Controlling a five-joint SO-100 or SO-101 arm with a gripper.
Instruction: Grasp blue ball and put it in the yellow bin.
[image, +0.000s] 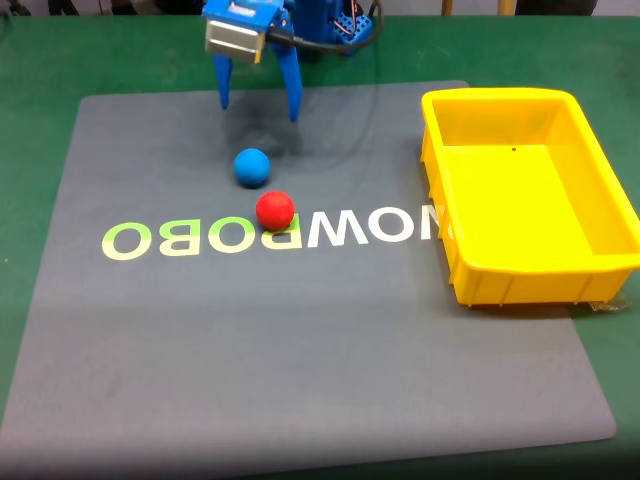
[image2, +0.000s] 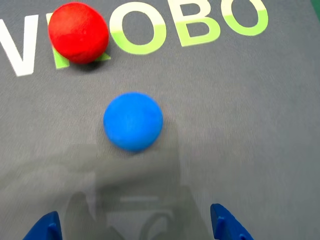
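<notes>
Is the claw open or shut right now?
Open. In the fixed view the claw has its two blue fingers spread apart above the mat, holding nothing; the blue ball lies free in front of it.

The scene is seen in the fixed view from the side opposite the arm's base, from above and at an angle, so that the whole grey mat (image: 300, 380) is taken in and its printed lettering (image: 270, 235) is read mirrored and upside down. The camera is placed rather far — the yellow bin (image: 600, 270) at the right is also included. In the wrist view the mat is looked at from close above, facing away from the base, with the gripper (image2: 135, 227) tips entering at the bottom edge. Both views share a small part of the mat — the blue ball (image2: 133, 121), the red ball (image2: 78, 32) and some letters.
</notes>
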